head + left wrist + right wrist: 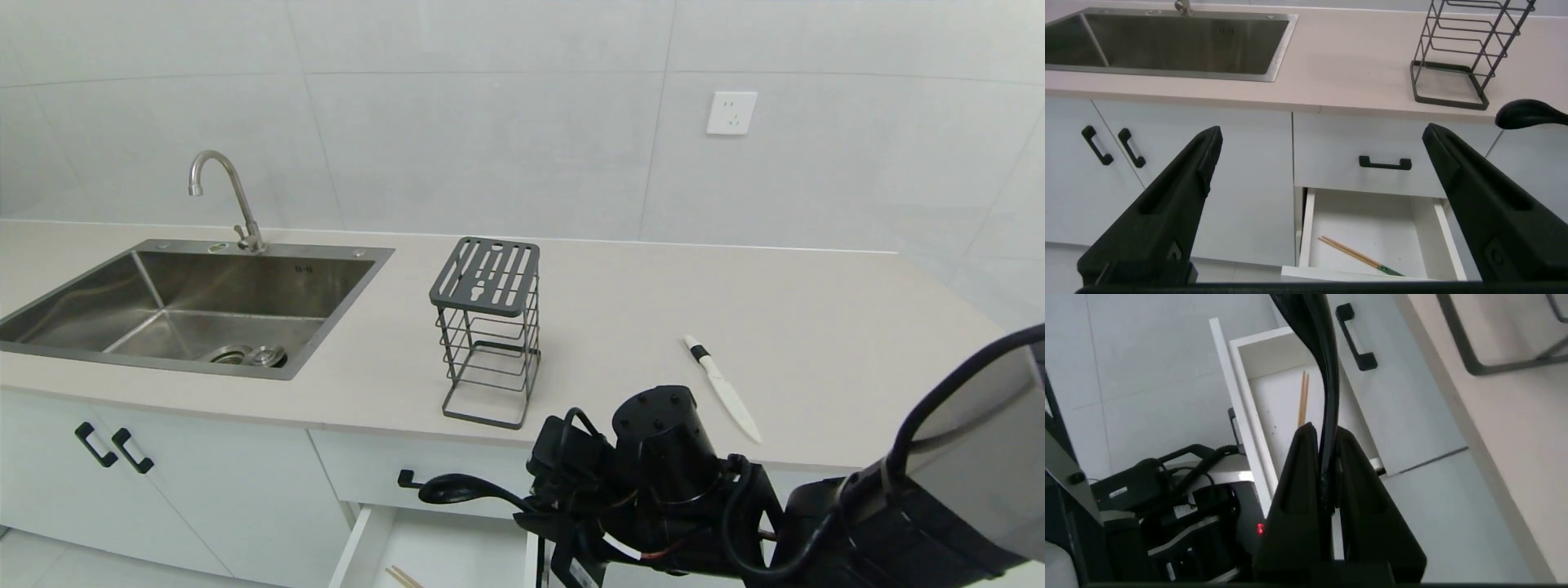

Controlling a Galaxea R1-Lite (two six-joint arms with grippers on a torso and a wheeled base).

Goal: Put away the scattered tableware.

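Fingers (1167,212) of the left gripper (1321,135) stand spread wide with nothing between them. Past them, in the left wrist view, a pulled-out drawer (1372,229) under the counter (1355,73) holds a pair of wooden chopsticks (1360,255) lying aslant on its white floor. A wire rack (1449,95) stands on the counter above it. Near the rack, a black spoon (1531,113) pokes in from the side.

The right wrist view has the right gripper (1320,437) with its fingers (1290,498) pressed together on the spoon's thin handle. The handle runs out over the drawer, where the chopsticks lie aslant on the floor.

From the head view, the steel sink (163,278) sits at nine o'clock from the rack, with a drain strainer (245,355) in its basin. A white-bladed knife (722,390) lies flat on the counter at about four o'clock from the rack, well apart from it. At six o'clock from the rack the spoon's bowl hangs in front of the counter edge, above the drawer. The gripping fingers are probably hidden behind the wrist here. The chopsticks' ends peek out at the frame's six o'clock edge.
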